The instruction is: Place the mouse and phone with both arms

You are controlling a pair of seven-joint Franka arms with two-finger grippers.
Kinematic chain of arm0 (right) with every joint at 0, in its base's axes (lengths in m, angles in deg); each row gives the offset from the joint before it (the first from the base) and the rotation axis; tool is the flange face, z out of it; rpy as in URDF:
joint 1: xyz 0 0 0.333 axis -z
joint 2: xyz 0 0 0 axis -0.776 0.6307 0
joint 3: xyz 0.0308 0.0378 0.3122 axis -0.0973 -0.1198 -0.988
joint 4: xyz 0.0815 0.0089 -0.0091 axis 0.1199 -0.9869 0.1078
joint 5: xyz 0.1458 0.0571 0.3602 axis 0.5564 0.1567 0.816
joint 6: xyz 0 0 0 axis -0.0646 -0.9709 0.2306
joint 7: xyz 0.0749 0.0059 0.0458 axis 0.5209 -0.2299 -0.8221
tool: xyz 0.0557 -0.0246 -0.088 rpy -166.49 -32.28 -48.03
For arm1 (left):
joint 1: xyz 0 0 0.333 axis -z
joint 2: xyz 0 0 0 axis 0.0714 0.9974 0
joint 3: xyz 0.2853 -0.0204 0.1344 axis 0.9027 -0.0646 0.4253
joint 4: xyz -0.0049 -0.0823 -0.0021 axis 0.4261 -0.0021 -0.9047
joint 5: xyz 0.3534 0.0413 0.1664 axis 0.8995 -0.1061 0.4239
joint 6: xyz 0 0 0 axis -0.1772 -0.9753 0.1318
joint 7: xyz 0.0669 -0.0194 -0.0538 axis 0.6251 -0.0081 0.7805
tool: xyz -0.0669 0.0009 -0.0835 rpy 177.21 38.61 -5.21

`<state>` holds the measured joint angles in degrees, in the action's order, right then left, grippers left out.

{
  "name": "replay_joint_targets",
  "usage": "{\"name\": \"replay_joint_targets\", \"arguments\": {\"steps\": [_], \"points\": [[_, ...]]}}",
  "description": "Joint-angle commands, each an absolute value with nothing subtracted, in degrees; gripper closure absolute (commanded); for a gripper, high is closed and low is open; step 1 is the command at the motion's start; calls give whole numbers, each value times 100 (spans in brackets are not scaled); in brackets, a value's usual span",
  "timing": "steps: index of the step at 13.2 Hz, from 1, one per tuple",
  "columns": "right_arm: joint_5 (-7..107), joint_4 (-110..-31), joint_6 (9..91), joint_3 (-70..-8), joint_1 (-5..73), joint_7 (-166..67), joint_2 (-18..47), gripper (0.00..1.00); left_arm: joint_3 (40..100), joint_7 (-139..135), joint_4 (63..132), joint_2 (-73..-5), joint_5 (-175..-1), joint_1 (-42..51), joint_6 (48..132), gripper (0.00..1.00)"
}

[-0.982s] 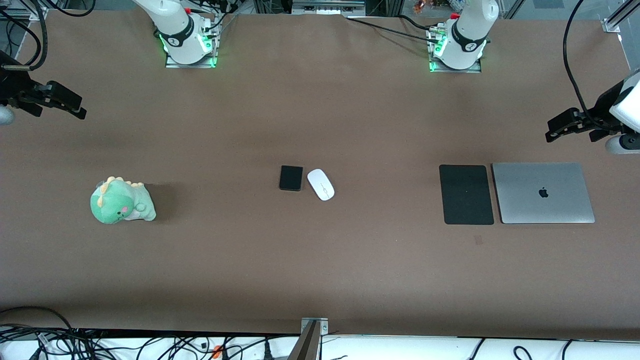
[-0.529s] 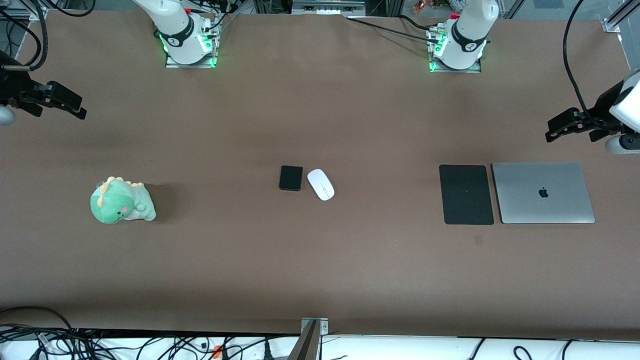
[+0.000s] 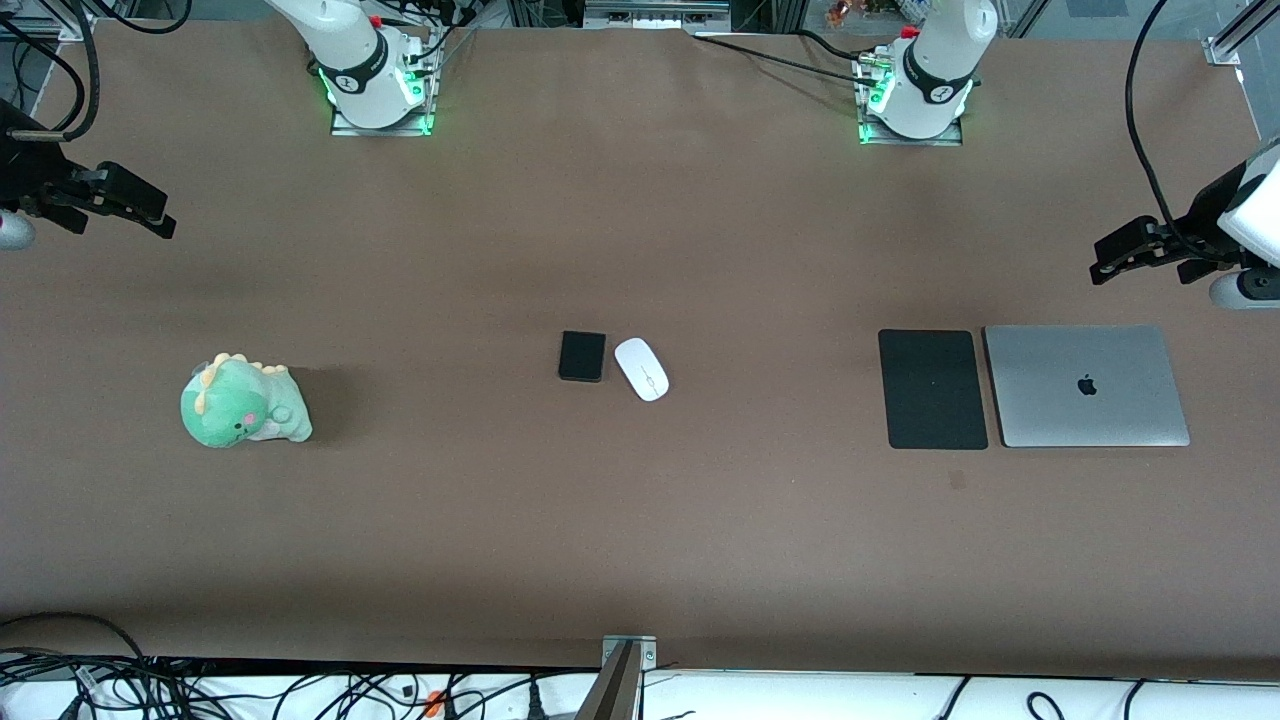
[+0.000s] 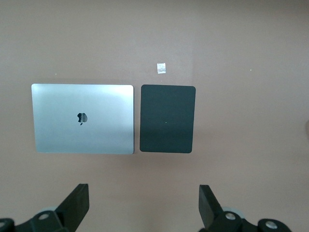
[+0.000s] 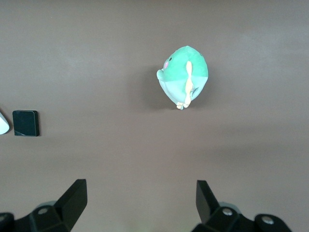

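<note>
While both hands (image 3: 135,207) (image 3: 1125,255) hang open, the phone (image 3: 582,356) lies beside the mouse (image 3: 641,369).

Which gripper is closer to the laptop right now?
Left. The left gripper hangs open just off the laptop, at that end of the table; the right gripper hangs open at the other end, past the plush dinosaur.
</note>
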<state>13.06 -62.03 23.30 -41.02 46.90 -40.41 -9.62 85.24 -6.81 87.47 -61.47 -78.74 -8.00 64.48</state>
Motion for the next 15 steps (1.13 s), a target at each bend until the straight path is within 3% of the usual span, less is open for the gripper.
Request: {"name": "replay_joint_targets", "arguments": {"steps": [1,11,15], "points": [[1293,-6101,2219,-4159,4686,-4093,-941,0,8495,-666,8647,-6114,-7986,-840,6347,0],[1293,-6119,2166,-4159,4686,-4084,-958,0,8468,-649,8691,-6105,-7994,-840,6347,0],[1285,-6128,2131,-4159,4686,-4075,-958,0,8216,587,8674,-5851,-7986,-656,6443,0]]}}
